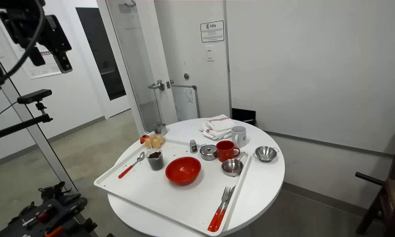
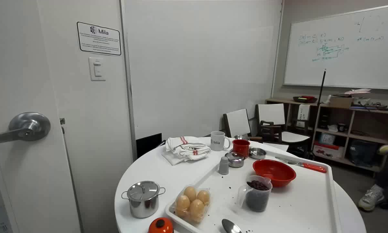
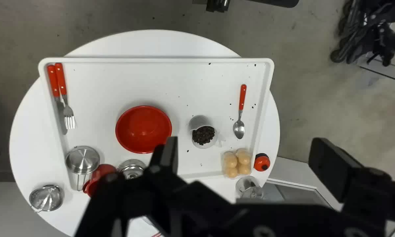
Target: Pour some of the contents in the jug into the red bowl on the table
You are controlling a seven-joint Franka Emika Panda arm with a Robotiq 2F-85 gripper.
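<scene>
The jug is a small translucent pitcher with a handle, filled with dark beans, and looks grey. It stands upright on the white tray in both exterior views [image 1: 156,162] [image 2: 258,200] and in the wrist view [image 3: 199,122]. The red bowl [image 1: 183,170] is wide and shallow and stands beside the jug. It looks empty and also shows in an exterior view [image 2: 274,173] and in the wrist view [image 3: 143,129]. My gripper [image 1: 51,62] is high above and away from the table, open with nothing between its fingers; it also shows in the wrist view [image 3: 245,144].
The white tray [image 3: 157,60] also bears a spoon [image 3: 239,126], fork and knife, eggs [image 2: 194,202], a shaker [image 2: 224,165], a red mug [image 1: 226,150] and small metal pans. A lidded pot [image 2: 143,199], towels [image 2: 187,149], white mug [image 2: 217,141] and colander [image 1: 266,153] stand around it.
</scene>
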